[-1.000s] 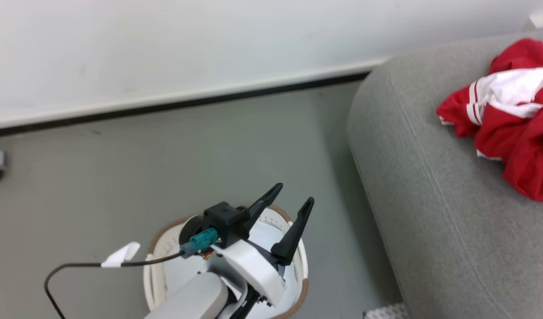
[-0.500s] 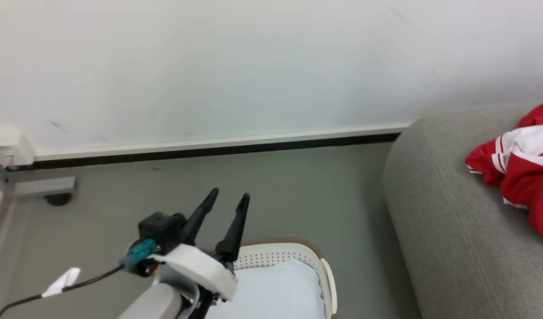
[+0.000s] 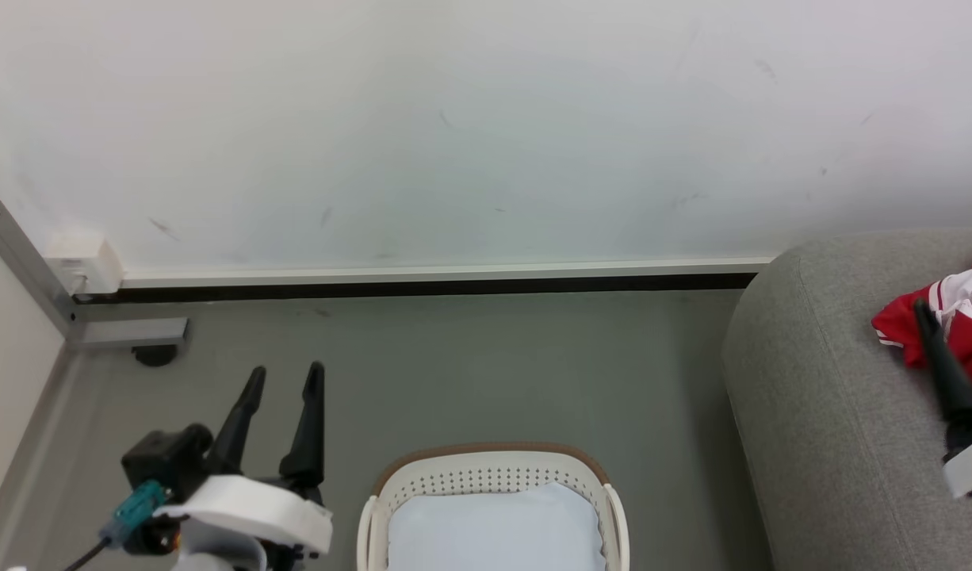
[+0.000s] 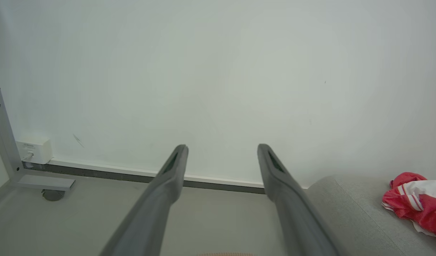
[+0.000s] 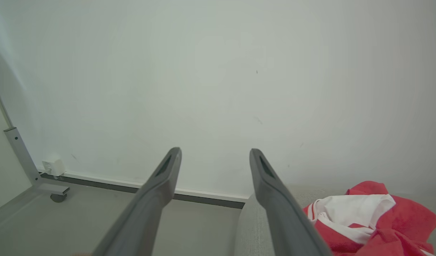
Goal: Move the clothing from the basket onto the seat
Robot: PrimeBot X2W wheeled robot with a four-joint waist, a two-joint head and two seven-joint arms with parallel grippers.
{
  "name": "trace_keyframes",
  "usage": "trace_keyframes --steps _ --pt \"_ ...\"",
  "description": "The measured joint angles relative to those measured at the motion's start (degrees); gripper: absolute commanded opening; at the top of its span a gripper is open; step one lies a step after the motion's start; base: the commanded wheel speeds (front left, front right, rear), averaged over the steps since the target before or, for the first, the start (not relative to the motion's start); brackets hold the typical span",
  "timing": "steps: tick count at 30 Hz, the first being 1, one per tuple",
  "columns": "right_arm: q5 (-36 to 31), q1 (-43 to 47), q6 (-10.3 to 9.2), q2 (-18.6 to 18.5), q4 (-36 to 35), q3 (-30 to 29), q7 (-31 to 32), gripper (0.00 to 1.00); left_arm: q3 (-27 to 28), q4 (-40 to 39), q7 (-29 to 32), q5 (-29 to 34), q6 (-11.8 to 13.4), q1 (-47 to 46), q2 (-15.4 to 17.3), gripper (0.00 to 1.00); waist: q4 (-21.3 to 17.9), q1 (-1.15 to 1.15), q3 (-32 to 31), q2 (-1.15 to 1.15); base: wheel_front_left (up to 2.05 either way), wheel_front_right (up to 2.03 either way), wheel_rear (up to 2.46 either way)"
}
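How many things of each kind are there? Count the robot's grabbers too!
Red clothing heap: 1
White basket: 1
Pale blue pad in the basket: 1
Grey seat: 1
Grippers: 2, the left gripper and the right gripper, both open
Total: 6

The basket (image 3: 486,476) is noted as smooth perforated plastic; the sofa (image 3: 811,412) is covered in matt woven cloth; the clothing (image 5: 410,220) is recorded as soft cloth.

Your left gripper (image 3: 286,369) has two long black tapering fingers (image 3: 306,428), a white shell (image 3: 252,511), a teal plug (image 3: 135,507) and a dark cable (image 3: 86,555).
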Motion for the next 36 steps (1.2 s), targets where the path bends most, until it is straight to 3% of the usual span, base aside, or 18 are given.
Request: trace_keyframes --steps 5,9,16,24,36 --pt "-9.6 9.9 0.00 11.2 -3.5 -10.4 -0.8 1.00 6.7 -1.3 0.0 4.0 -1.7 5.0 -3.5 1.00 -0.1 0.00 0.3 0.00 0.00 0.00 0.00" --pt "-16.5 15.0 0.00 17.4 -8.3 -16.9 -0.9 1.00 10.5 -2.4 0.0 8.2 -3.6 7.3 -5.5 1.00 -0.7 0.00 0.7 0.00 0.00 0.00 0.00" --pt "-24.8 19.6 0.00 25.8 -12.8 -21.6 -0.9 1.00 14.6 -2.1 0.0 14.5 -7.4 9.5 -9.8 1.00 -1.4 0.00 1.2 0.00 0.00 0.00 0.00" --pt "-28.0 20.3 0.00 29.0 -12.0 -21.6 -0.9 1.00 17.9 0.0 0.0 19.0 -10.9 10.3 -12.6 1.00 -1.3 0.00 1.5 0.00 0.00 0.00 0.00" --pt "-28.6 20.2 0.00 29.7 -11.5 -21.8 -0.9 1.00 20.4 1.9 0.0 21.3 -13.1 9.9 -14.0 1.00 -0.8 0.00 1.5 0.00 0.00 0.00 0.00"
